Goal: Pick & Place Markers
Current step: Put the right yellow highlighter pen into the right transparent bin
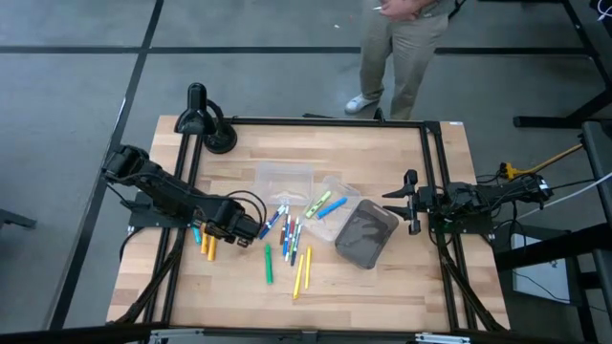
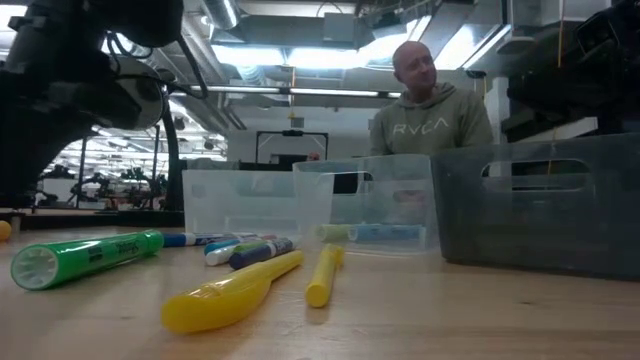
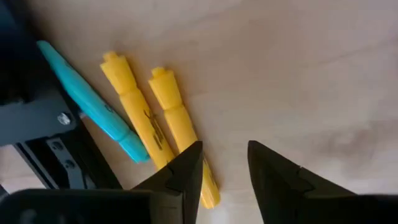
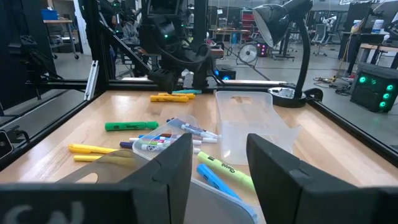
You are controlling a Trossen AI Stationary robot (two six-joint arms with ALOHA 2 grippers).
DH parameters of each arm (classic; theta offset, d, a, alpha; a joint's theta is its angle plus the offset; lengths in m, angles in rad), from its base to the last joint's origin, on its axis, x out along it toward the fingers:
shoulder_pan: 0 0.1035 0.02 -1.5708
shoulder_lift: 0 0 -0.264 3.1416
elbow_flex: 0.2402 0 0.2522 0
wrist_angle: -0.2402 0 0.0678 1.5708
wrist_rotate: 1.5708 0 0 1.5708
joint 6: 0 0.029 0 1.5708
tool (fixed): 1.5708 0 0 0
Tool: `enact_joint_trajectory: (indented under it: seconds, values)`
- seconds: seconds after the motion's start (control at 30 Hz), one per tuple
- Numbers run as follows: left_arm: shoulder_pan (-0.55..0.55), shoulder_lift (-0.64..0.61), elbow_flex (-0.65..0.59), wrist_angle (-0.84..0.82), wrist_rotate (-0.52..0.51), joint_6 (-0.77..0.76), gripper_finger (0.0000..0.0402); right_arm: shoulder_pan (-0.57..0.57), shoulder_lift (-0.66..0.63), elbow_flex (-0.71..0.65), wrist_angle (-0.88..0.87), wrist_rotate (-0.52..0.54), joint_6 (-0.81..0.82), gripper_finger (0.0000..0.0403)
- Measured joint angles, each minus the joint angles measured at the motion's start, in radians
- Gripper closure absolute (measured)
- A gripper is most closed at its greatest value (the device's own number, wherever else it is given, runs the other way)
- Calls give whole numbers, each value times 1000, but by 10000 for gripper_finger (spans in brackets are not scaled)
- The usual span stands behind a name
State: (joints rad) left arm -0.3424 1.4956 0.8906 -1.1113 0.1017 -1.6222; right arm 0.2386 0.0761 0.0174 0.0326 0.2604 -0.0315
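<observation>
Markers scattered mid-worktop, left of the dark grey bin; two more lying in a clear tray beside the bin, one empty tray farther back. Two yellow markers and a teal one side by side at the left edge of the worktop, directly under the left hand, fingers spread, nothing pinched. Right hand parked at the right edge, fingers spread, empty. Step judged: between picks. Next move likely calls for centring the fingers over a single marker before closing.
</observation>
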Motion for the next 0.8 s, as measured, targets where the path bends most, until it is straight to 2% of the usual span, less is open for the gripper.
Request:
enact_joint_trajectory:
  seconds: [0.47,0.8]
  values:
    - [-70,0,0,-11,8,-165,274,0,0,0,0,0,0,251]
    - [-96,1,-27,-14,47,-206,270,0,0,0,0,0,0,251]
